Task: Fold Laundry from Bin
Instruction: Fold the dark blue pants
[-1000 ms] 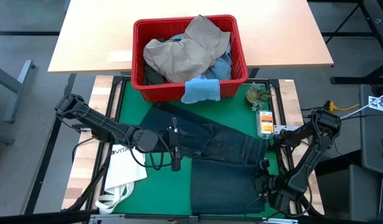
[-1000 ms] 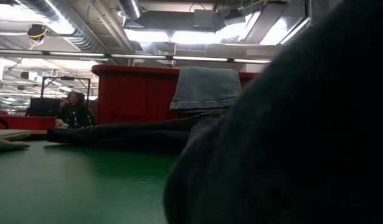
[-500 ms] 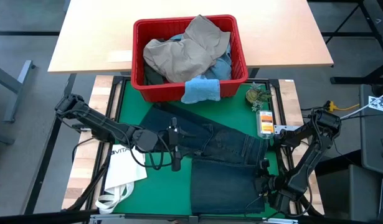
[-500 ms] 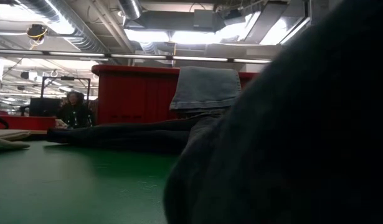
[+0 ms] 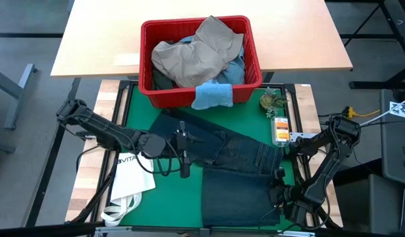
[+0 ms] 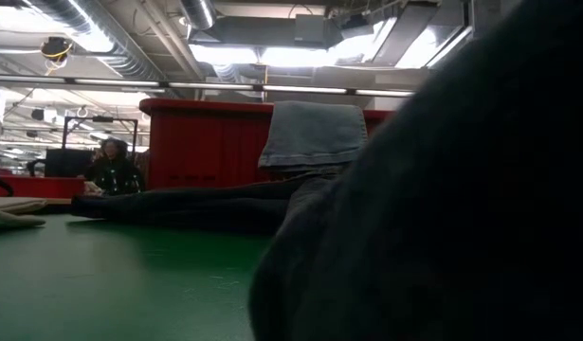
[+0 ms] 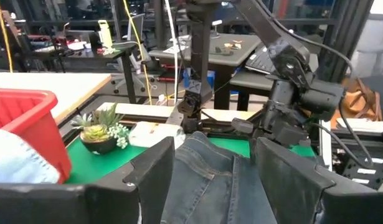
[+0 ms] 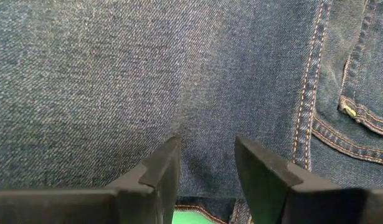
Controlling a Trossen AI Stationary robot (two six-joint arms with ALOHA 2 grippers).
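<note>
Surface: green mat on a wood-edged bench, pale tabletop behind it; workshop w/ benches beyond.
Bin: red bin sits past both grippers, at the far edge of the mat, heaped w/ laundry – tan trousers on top, light blue jeans showing at the side, small light blue cloth draped over the near rim.
Jeans: dark navy jeans out of the bin, spread on the mat between the two arms, part folded; near half lies doubled in front of right gripper.
Left gripper: left gripper hovers by the jeans' leg, fingers spread wide, nothing between them; denim lies just ahead & below.
Right gripper: right gripper low at the jeans' near-right edge, fingers parted, pressed close to denim; a seam & pocket stitching lie just ahead. Not pinching cloth as far as I can see – released.
Others: small potted plant & orange-labelled pack beyond right gripper, off the jeans; white tote beside left arm.
Step (my read): mid-fold on the navy pair, rest of bin untouched.
Next (guess): each gripper needs to pinch an edge, lift together, carry one end over the other w/o dragging the lower layer.
</note>
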